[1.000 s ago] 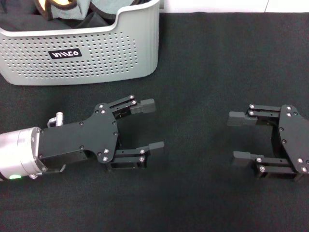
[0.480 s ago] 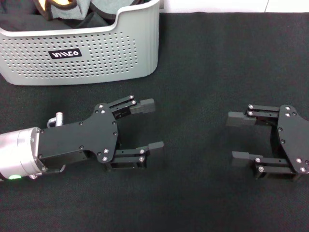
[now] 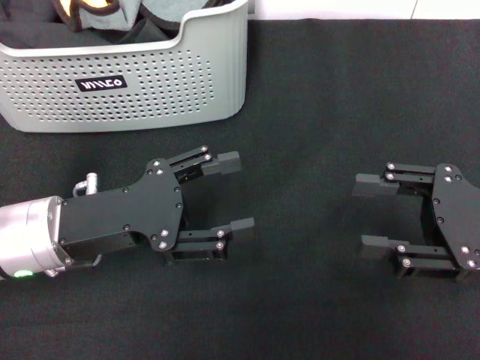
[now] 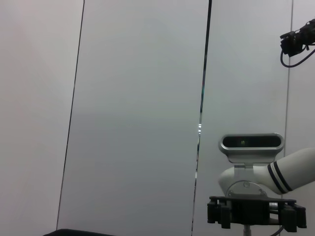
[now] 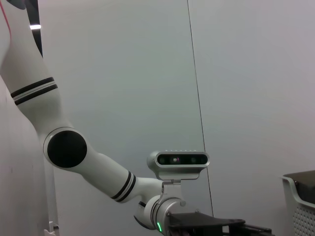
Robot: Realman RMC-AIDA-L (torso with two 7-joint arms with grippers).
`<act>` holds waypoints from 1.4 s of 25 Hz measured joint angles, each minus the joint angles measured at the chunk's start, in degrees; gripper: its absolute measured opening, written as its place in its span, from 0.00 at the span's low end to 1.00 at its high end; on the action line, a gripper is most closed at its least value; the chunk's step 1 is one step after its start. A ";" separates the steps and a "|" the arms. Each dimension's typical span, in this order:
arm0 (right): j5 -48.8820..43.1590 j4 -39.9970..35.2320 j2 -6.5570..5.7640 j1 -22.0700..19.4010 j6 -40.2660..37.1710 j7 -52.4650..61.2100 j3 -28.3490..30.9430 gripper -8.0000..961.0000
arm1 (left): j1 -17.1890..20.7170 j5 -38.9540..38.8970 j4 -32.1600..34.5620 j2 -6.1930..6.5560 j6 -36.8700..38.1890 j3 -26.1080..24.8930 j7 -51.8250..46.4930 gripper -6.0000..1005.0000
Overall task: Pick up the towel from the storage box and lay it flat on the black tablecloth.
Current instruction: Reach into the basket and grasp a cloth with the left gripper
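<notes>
While both sit low over the black tablecloth (image 3: 322,97), left gripper (image 3: 230,193) gapes wide and right gripper (image 3: 368,214) is part open, holding nothing. Left one lies just below the storage box (image 3: 150,86); the towel (image 3: 94,11) is bunched inside the box, orange face showing.

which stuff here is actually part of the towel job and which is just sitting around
Part of the job:
- towel, bunched in the box
- storage box
- black tablecloth
- left gripper, jaws open, in front of the box
- right gripper, jaws part open, over the cloth

Just lying about:
- dark cloths in the box
</notes>
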 joint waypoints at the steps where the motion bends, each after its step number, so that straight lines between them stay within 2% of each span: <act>1: 0.00 0.00 0.00 0.00 0.00 0.00 0.00 0.66 | 0.02 -0.02 0.00 0.00 0.00 0.00 0.00 0.82; 14: 0.01 0.01 -0.05 -0.01 0.00 -0.01 0.37 0.66 | -0.16 -0.27 0.18 0.00 -0.11 -0.84 0.07 0.81; 20: 0.47 -0.03 -0.20 -0.30 0.00 -0.05 0.54 0.66 | 0.25 -3.71 0.73 -0.37 -0.20 -9.62 0.27 0.81; 24: 0.47 0.06 -0.18 -0.45 0.51 -0.20 0.62 0.66 | -0.86 -9.37 1.52 -0.48 -3.04 -14.36 -6.59 0.81; 27: 0.47 0.65 -0.18 -0.59 1.06 -1.31 0.64 0.66 | -1.74 -10.93 5.72 -0.88 -7.82 -15.88 -13.78 0.81; 31: 0.47 1.55 -0.17 -0.09 1.72 -2.13 0.63 0.66 | -1.45 -10.65 15.56 -2.18 -14.06 -15.08 -18.38 0.80; 35: 0.34 2.14 -0.18 0.22 2.27 -2.89 0.58 0.66 | -1.44 -6.68 22.95 -1.96 -23.52 -13.01 -21.63 0.80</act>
